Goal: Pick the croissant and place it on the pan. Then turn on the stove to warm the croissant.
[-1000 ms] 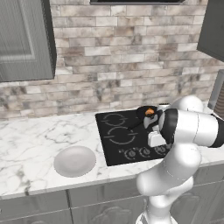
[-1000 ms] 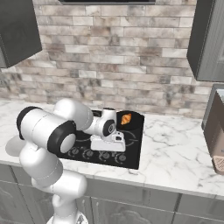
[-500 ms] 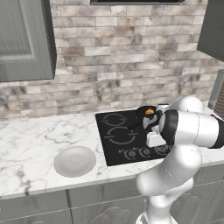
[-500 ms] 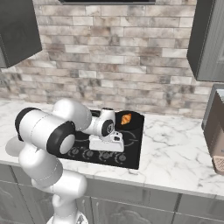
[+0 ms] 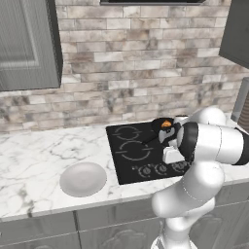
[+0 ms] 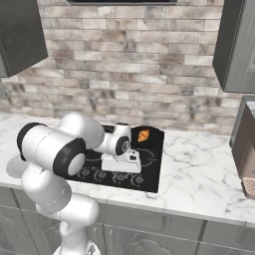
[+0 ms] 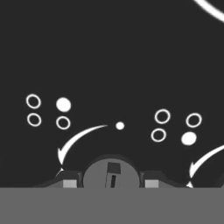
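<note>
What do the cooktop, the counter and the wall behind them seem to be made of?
The stove looks like smooth black glass: flat, dark, with thin printed burner rings. The counter looks like polished white marble or an imitation, going by its grey veins. The wall looks like rough stone brick in beige and grey, laid in uneven courses. Being rendered, these are looks only.

Even, diffuse light fills the rendered kitchen, bright across the marble counter [image 5: 34, 160] and brick wall [image 6: 124, 64]. Shadows stay soft and faint beneath the robot arm [image 5: 209, 146]. No glare, blur or edge distortion; the hand view's cooktop markings read crisp.
</note>
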